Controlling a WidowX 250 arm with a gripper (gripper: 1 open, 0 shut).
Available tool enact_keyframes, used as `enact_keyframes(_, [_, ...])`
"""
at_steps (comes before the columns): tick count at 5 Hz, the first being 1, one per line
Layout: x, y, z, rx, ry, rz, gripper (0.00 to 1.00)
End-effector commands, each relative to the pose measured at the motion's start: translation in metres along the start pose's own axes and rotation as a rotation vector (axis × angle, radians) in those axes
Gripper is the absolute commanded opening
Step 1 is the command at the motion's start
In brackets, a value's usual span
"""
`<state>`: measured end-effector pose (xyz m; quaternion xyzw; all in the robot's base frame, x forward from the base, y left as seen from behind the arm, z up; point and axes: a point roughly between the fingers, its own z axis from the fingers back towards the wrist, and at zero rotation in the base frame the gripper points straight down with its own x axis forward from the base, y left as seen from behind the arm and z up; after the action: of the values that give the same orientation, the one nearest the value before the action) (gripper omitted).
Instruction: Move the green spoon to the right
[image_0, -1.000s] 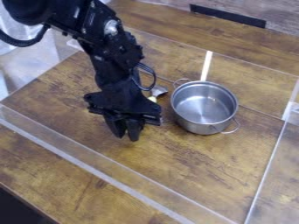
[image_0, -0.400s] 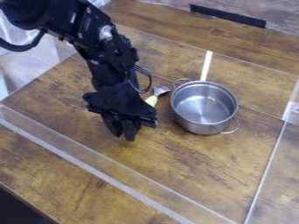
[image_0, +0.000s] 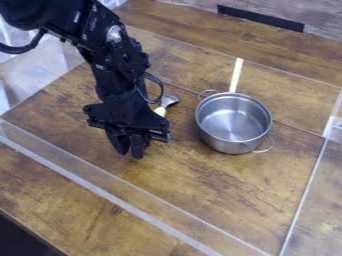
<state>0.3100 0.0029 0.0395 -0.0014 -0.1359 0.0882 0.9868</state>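
Note:
The black gripper (image_0: 135, 148) points steeply down at the wooden table, left of the steel pot (image_0: 234, 121). Its fingers stand close together, low over the wood. Only a small yellow-green bit of the green spoon's handle shows, at the right side of the hand. The rest of the handle is hidden behind the gripper. The jaws look shut on it, though the contact itself is covered.
The spoon's small pale grey head is just behind the hand, near the pot. A thin pale stick (image_0: 238, 72) lies behind the pot. Clear plastic walls (image_0: 80, 180) run along the front and right sides of the table.

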Motion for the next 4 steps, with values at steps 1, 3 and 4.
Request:
enact_keyframes(1, [0.011, -0.019, 0.033, -0.015, -0.041, -0.039, 0.00])
enact_keyframes(3, [0.006, -0.092, 0.055, -0.065, 0.007, -0.155, 0.00])
enact_keyframes(4, [-0.004, -0.109, 0.048, -0.079, 0.045, -0.206, 0.00])
